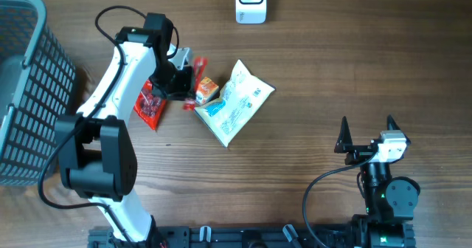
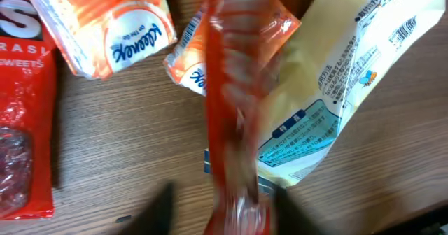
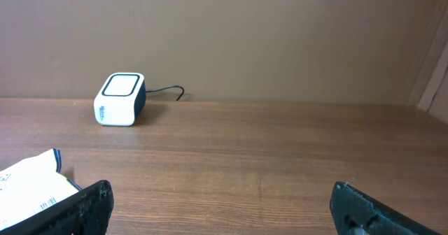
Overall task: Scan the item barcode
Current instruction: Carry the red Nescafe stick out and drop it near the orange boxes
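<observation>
Left wrist view showed a slim red-orange wrapper (image 2: 234, 116), glossy and blurred, running lengthwise between the dark fingers of the left gripper (image 2: 224, 210). Whether they clamped it or stood off it could not be told. Around it on the wood-grain table (image 2: 119, 144) lay soft orange tissue packs (image 2: 115, 32), a crinkled red sweets bag (image 2: 24, 123) and a cream-and-blue pouch (image 2: 336, 88) printed with a barcode. Overhead, the boxy white scanner (image 1: 251, 2) sat well apart at the far edge. A grey mesh basket (image 1: 29, 78) stood at the left, its contents unclear. The right gripper (image 1: 366, 120) hung spread wide, holding nothing.
</observation>
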`<state>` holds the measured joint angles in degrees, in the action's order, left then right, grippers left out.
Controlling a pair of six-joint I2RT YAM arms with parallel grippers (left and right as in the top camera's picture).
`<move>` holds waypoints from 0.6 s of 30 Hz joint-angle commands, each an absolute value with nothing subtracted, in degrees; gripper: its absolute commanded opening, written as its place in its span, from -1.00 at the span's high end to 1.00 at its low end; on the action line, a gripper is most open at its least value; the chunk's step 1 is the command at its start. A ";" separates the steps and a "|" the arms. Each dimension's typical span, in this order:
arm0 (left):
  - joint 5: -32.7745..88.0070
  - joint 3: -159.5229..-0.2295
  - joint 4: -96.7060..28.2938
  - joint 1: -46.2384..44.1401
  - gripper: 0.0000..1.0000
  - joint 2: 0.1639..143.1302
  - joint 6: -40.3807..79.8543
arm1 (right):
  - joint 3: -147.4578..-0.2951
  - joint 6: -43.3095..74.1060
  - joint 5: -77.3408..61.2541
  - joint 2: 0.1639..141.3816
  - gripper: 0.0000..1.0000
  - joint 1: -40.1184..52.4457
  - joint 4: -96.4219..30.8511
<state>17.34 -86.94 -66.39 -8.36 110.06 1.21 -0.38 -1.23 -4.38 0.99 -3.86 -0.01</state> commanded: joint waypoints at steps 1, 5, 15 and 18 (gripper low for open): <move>15.27 -86.96 -66.00 -8.19 -1.00 110.02 2.42 | -0.30 -1.45 -3.40 0.60 -0.99 -4.14 0.08; 15.33 -88.55 -67.75 -7.46 -1.00 109.82 2.44 | -0.30 -1.48 -3.40 0.60 -1.00 -4.14 0.08; 20.56 -115.85 -83.68 -2.15 -1.00 108.09 3.73 | -0.30 -1.45 -3.40 0.60 -0.99 -4.14 0.08; 24.69 -118.32 -85.54 -1.93 -1.00 106.54 3.70 | -0.30 -1.43 -3.40 0.60 -1.00 -4.14 0.08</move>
<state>18.50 -115.07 -83.85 -2.15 109.19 3.01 -0.38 -1.23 -4.38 0.99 -3.86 -0.01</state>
